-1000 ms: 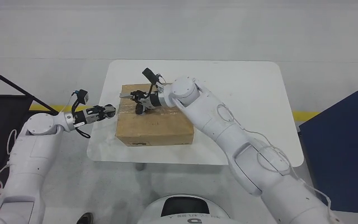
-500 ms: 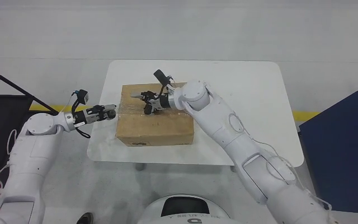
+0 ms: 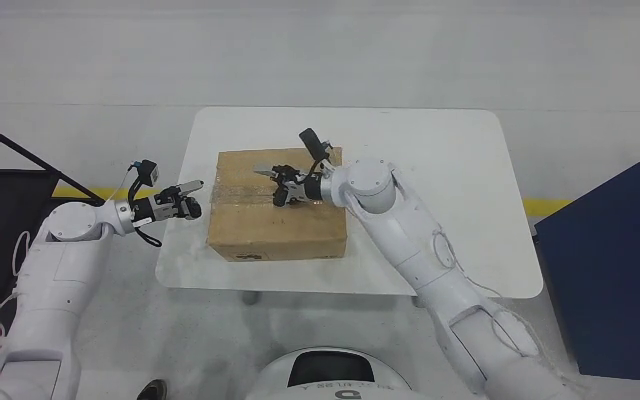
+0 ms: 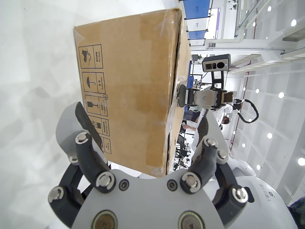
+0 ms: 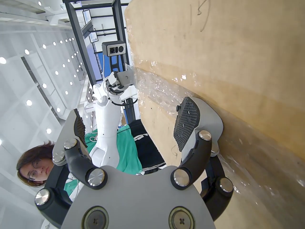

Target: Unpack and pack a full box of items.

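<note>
On one table (image 3: 440, 180): one box (image 3: 290, 232), left pincer (image 3: 195, 197), right pincer (image 3: 270, 184), both open.

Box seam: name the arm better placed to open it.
Right, probably: right gripper open on the box top, one pad at the taped seam; left gripper hangs off its end.

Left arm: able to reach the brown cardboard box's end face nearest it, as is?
Likely yes: the open left hand faces that end of the brown cardboard box, nothing between; the right hand is up on the taped top.
</note>
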{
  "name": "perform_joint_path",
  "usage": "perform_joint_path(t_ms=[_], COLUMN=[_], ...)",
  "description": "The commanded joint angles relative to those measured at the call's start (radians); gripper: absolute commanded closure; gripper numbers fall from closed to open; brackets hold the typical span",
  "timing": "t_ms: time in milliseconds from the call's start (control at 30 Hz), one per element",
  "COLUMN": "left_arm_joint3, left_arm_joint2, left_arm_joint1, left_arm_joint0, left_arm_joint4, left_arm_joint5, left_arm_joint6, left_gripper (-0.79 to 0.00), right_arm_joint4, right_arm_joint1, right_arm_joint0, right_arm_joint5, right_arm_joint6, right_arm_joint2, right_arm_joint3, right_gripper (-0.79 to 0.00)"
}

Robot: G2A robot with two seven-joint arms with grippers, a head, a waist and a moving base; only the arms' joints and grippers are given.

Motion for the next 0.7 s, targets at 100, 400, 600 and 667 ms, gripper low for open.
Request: perform_joint_path(t_ms=[100,400,600,667], left_arm_joint3=[0.000,0.000,0.000,0.000], left_arm_joint2=[0.000,0.000,0.000,0.000], left_arm_joint1=[0.000,0.000,0.000,0.000], left_arm_joint0=[0.000,0.000,0.000,0.000], left_arm_joint4=[0.000,0.000,0.000,0.000], left_arm_joint5=[0.000,0.000,0.000,0.000], left_arm_joint6=[0.000,0.000,0.000,0.000], left_gripper=[-0.785,-0.785,-0.785,-0.785], right_arm_joint4=[-0.002,-0.012,-0.002,0.003], right_arm_joint1=[0.019,0.051,0.067,0.071], right_arm_joint0=[-0.063,-0.182,-0.244,-0.265], right_arm_joint5=[0.018,0.038,0.047,0.046], right_arm_joint6=[-0.035,-0.088,-0.128,-0.150], right_arm_joint2=[0.047,0.126,0.175,0.189], right_arm_joint3=[-0.081,-0.231,-0.298,-0.319], right_gripper=[-0.785,-0.785,-0.785,-0.785])
